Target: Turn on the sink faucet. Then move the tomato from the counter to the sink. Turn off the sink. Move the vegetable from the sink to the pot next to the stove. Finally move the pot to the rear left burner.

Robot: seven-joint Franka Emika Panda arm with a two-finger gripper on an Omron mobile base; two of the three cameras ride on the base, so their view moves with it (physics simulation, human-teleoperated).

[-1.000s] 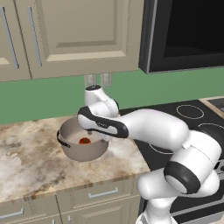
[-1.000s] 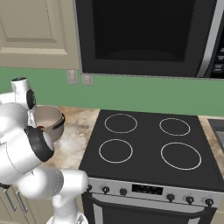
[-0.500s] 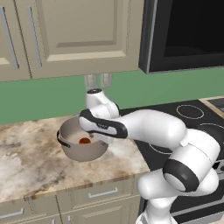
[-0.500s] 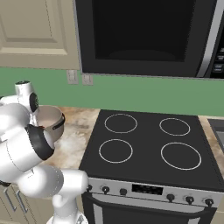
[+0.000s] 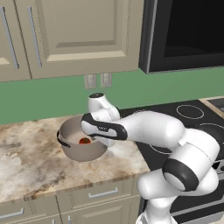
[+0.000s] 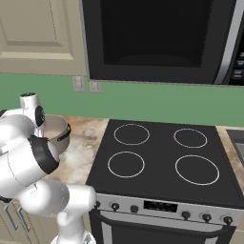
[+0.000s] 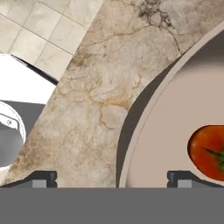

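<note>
Two fingers (image 7: 183,178) spread astride the pot (image 7: 131,148) rim, tomato (image 7: 209,152) inside, bare counter (image 7: 96,96) alongside

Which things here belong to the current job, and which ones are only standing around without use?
For the job:
- tomato, lying inside the pot
- pot, on the counter beside the stove
- open gripper, straddling the pot's rim

Just there:
- microwave
- wall outlets
- cabinets

Marbled counter (image 5: 30,162) carried pot (image 5: 74,146) directly below claw (image 7: 111,177); pot rim sat between fingertips; stove (image 6: 162,162) adjoined counter beyond.
</note>
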